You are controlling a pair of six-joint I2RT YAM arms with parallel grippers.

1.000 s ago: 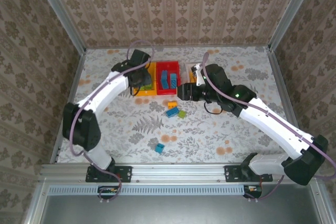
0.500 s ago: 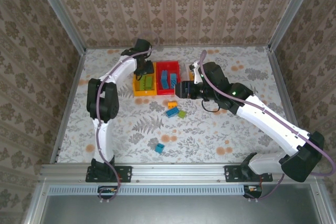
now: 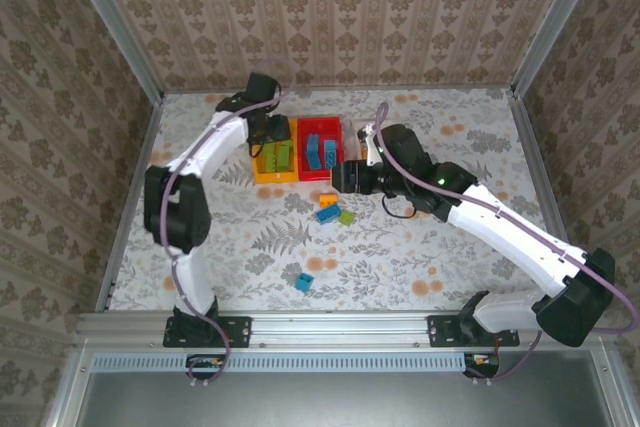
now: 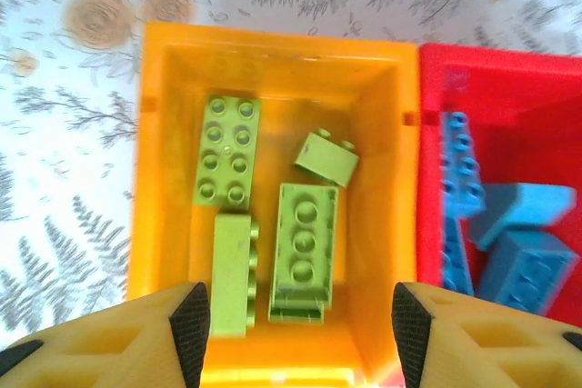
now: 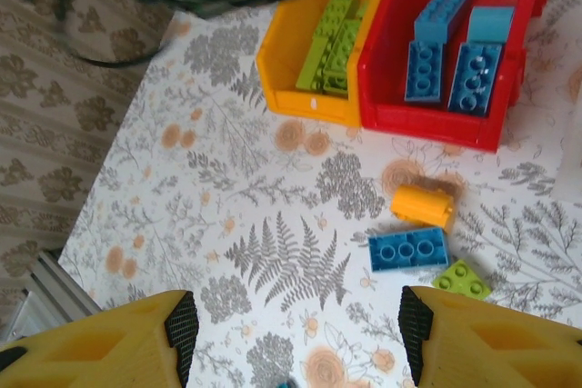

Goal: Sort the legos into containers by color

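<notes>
Loose legos, lower right of the right wrist view: one orange brick [image 5: 423,205], one blue brick [image 5: 408,249], one lime brick [image 5: 461,280]. They lay close together on the table [image 5: 273,188], just below the bins. A further blue piece [image 3: 298,278] lay well apart, lower centre of the top view; one brick or two, could not tell.

Yellow bin [image 4: 273,47] held four lime bricks and nothing else. Red bin [image 5: 427,129], touching it on the right, held four blue. White bin [image 3: 358,137] was largely hidden by the right arm [image 3: 500,217]; a bit of orange showed inside. Rule read as lime to yellow and blue to red, so orange likely to white.

Left gripper [image 4: 298,320] hung over the yellow bin, fingers spread, nothing between them; probably a drop position. Right gripper [image 5: 297,329] was likewise spread and empty, looking down on the three loose bricks, probably lining up a pick.
</notes>
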